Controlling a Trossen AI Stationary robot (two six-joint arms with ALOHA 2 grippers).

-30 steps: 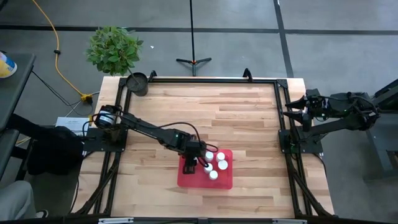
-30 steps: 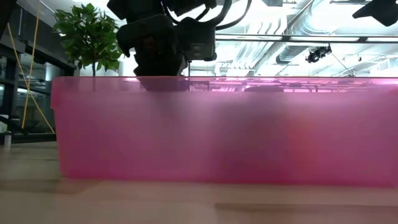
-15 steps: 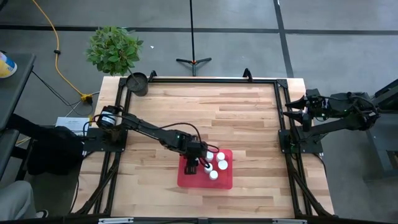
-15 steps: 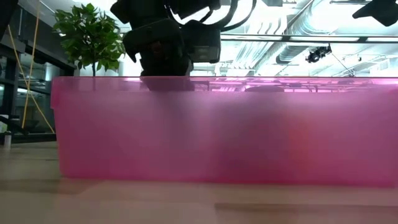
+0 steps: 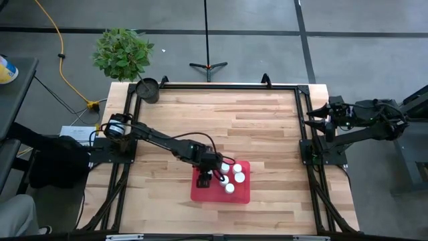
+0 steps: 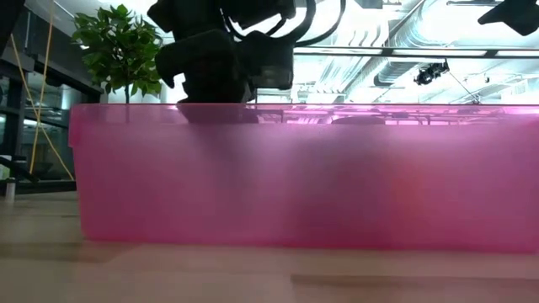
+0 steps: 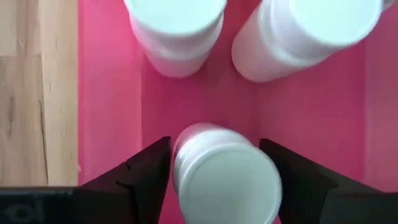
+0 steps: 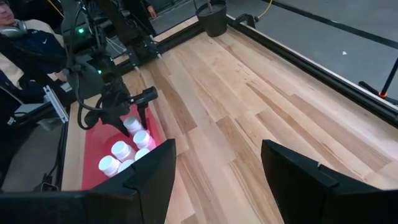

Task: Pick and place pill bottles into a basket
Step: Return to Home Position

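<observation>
Six pill bottles (image 5: pixel 229 188), by our count, stand in the red basket (image 5: pixel 200 194). Left jaws hang apart there, straddling one bottle; right jaws, also apart, sit at the bench (image 5: pixel 254 127) edge.

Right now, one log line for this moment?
left hand: open, over red tray | pill bottles: in tray | right hand: open, idle at right edge

Left gripper (image 7: pixel 214 144) over red basket (image 7: pixel 112 93). Dark fingers (image 7: pixel 146 177) spread, one white pill bottle (image 7: pixel 227 180) upright between them, cap toward camera. Two more pill bottles (image 7: pixel 177 28) (image 7: pixel 305 34) upright beyond, side by side, not touching. Strip of wooden counter (image 7: pixel 37 93) beside basket edge.
</observation>
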